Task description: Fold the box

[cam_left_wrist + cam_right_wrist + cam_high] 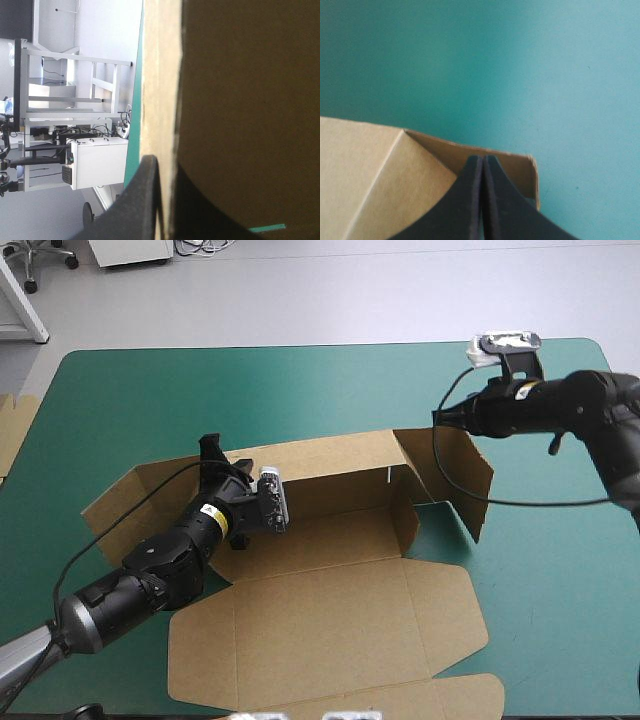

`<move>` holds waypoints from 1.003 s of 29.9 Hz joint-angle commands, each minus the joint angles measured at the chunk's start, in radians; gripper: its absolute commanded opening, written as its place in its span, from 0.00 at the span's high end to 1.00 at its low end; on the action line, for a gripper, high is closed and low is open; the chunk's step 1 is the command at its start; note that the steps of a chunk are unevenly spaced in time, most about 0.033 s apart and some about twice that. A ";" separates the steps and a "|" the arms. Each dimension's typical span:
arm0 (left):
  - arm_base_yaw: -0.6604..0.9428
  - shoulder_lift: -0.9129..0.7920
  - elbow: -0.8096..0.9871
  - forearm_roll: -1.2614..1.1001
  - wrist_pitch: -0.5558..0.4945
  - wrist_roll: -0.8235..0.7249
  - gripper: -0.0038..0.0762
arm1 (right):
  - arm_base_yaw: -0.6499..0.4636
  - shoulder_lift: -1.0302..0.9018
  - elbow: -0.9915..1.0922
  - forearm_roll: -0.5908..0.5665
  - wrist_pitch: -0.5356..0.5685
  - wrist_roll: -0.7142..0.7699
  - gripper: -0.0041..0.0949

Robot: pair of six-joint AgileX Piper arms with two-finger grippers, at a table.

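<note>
- The box [330, 620] [240, 100] [365, 170] lies opened on the teal-green cover [150, 400] [520, 60]. It is a matt brown board sheet with its back wall [330, 465] raised.
- The left gripper [213, 462] [167, 165] is clamped on this wall. 1 black curved finger [142, 200] presses one face, and the pale cut edge runs ahead between the fingers.
- The right gripper [440, 418] [483, 159] has its 2 fingers pressed together in 1 pointed arch, with nothing between them. The rounded corner of the end flap [455, 470] [520, 170] is just ahead of the tips.
</note>
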 commanded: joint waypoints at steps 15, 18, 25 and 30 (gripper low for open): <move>-0.011 0.027 0.010 -0.056 0.043 -0.041 0.97 | -0.005 0.339 -0.434 -0.009 0.224 0.021 0.98; -0.011 0.027 0.010 -0.056 0.044 -0.044 0.96 | -0.005 0.339 -0.434 -0.039 0.255 0.032 0.98; -0.011 0.027 0.010 -0.052 0.041 -0.062 0.96 | -0.005 0.339 -0.398 -0.029 0.269 0.034 0.98; -0.011 0.027 0.010 -0.050 0.039 -0.070 0.96 | -0.005 0.325 -0.317 -0.011 0.269 0.020 0.98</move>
